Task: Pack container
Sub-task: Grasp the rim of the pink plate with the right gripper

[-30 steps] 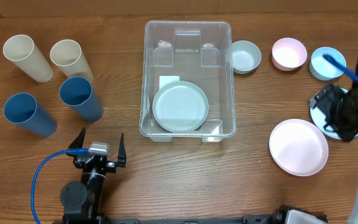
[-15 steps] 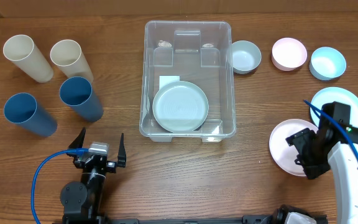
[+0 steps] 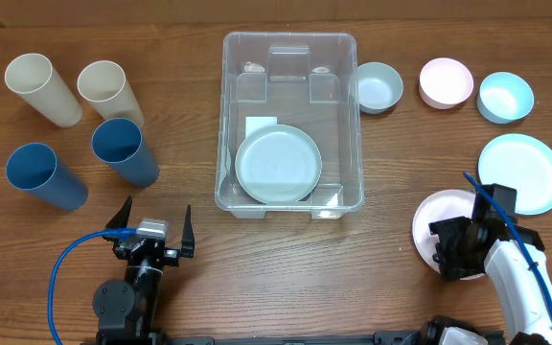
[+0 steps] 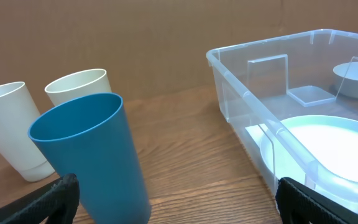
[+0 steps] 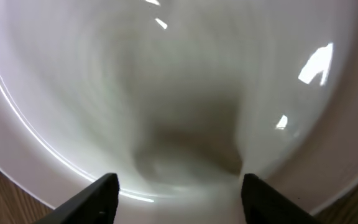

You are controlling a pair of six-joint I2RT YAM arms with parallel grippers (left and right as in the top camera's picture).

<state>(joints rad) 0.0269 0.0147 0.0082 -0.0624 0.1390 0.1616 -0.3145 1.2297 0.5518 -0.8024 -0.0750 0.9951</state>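
Observation:
The clear plastic container (image 3: 290, 57) stands at the table's middle with a pale green plate (image 3: 278, 165) and a white label inside; it also shows in the left wrist view (image 4: 241, 93). My right gripper (image 3: 446, 251) is open, low over the pink plate (image 3: 434, 218) at the front right; the right wrist view is filled by that plate (image 5: 166, 81), between the fingers (image 5: 178, 199). My left gripper (image 3: 153, 230) is open and empty near the front edge, left of the container, with a blue cup (image 4: 89, 155) ahead of it.
Two cream cups (image 3: 41, 88) (image 3: 105, 88) and two blue cups (image 3: 123, 150) (image 3: 44, 175) stand at the left. A grey bowl (image 3: 379, 86), a pink bowl (image 3: 446, 82), a light blue bowl (image 3: 505, 97) and a light blue plate (image 3: 523, 171) lie at the right.
My right arm has moved from the light blue plate at the far right down and toward the front, onto the pink plate. The left arm has not moved.

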